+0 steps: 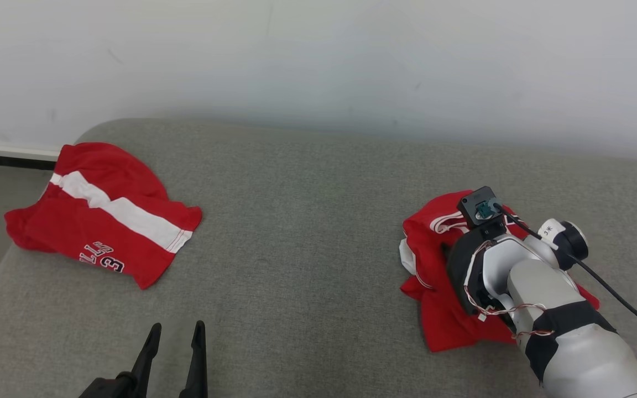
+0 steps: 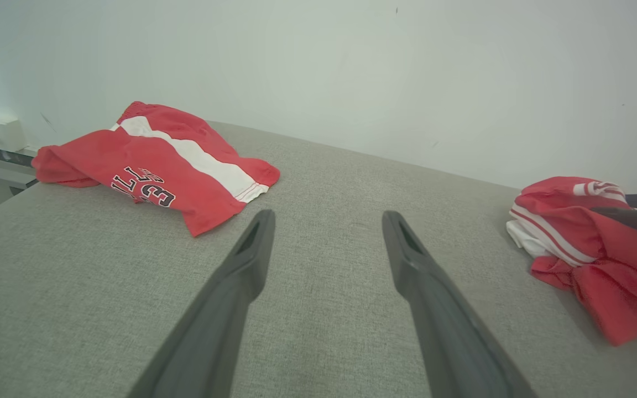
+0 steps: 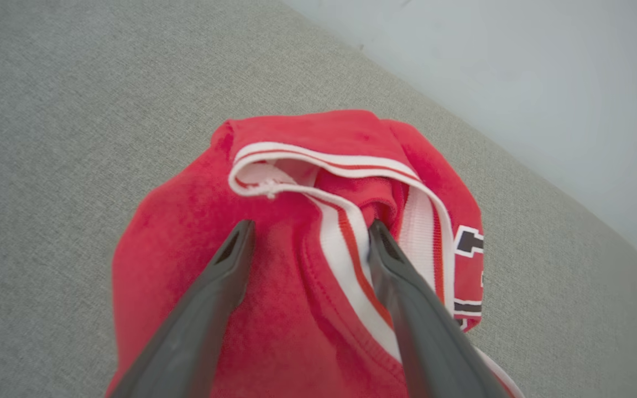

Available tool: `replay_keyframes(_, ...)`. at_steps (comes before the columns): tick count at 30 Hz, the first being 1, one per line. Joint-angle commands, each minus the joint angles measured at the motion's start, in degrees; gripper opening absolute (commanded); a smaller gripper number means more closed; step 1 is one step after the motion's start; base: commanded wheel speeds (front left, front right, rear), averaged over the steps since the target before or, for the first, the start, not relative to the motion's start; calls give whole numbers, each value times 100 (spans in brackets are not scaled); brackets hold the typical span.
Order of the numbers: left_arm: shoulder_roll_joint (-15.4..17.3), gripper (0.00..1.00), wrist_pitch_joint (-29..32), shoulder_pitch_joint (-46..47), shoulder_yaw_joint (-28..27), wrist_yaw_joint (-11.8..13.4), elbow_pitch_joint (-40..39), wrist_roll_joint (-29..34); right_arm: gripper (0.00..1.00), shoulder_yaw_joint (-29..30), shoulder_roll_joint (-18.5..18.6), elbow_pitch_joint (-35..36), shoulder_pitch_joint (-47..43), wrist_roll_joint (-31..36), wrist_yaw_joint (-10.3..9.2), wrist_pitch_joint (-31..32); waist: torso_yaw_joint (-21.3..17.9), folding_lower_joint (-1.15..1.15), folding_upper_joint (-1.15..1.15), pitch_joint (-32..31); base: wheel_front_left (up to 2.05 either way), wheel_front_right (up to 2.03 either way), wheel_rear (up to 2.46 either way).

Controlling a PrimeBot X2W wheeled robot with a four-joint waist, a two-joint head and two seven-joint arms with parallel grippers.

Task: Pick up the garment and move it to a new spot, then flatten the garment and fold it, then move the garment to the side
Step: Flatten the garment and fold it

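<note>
From the head, the garment (image 1: 434, 265) lay crumpled in a red heap with white trim on the right side of the grey table (image 1: 307, 232), partly under the right arm (image 1: 523, 276). A second red garment (image 1: 103, 215), with a white band and dark lettering, lay well apart at the far left. The left gripper (image 1: 178, 327) sat near the front edge, jaws apart and empty.

From the left wrist, the heap sat at the right, showing red-and-white striped edging.

From the right wrist, the right gripper (image 3: 311, 225) had its jaws apart, not clamped. Its tips were down at the red cloth, either side of a striped white band; whether they touched it could not be told
</note>
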State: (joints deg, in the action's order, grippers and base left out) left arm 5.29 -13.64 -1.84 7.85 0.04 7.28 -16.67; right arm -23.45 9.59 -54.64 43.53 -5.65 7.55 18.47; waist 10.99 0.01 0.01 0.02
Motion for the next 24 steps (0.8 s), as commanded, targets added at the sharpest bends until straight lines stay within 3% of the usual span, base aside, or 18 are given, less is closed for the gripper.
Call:
replay_keyframes(1,23,100,-34,31,-4,3,24,-7,100,-64,30,-83,55,-65,-12,-74,93,-1,-1,38,0,0,0)
replay_keyframes(2,28,100,-40,30,-4,4,32,-10,44,-103,42,-142,91,-97,-12,-115,103,-1,-1,40,0,0,0)
replay_keyframes(3,33,100,-48,30,-9,8,39,-17,0,-151,52,-185,123,-129,-12,-194,107,-1,-1,41,0,0,0)
replay_keyframes(13,119,100,-81,-105,-105,63,70,-81,0,-420,-171,-176,448,-465,-12,-1081,-33,-1,-1,-137,0,0,0)
replay_keyframes(24,175,100,-103,-193,-165,102,7,-133,0,-572,-572,706,1228,-1591,-12,-2037,-237,-1,-1,-229,0,0,0)
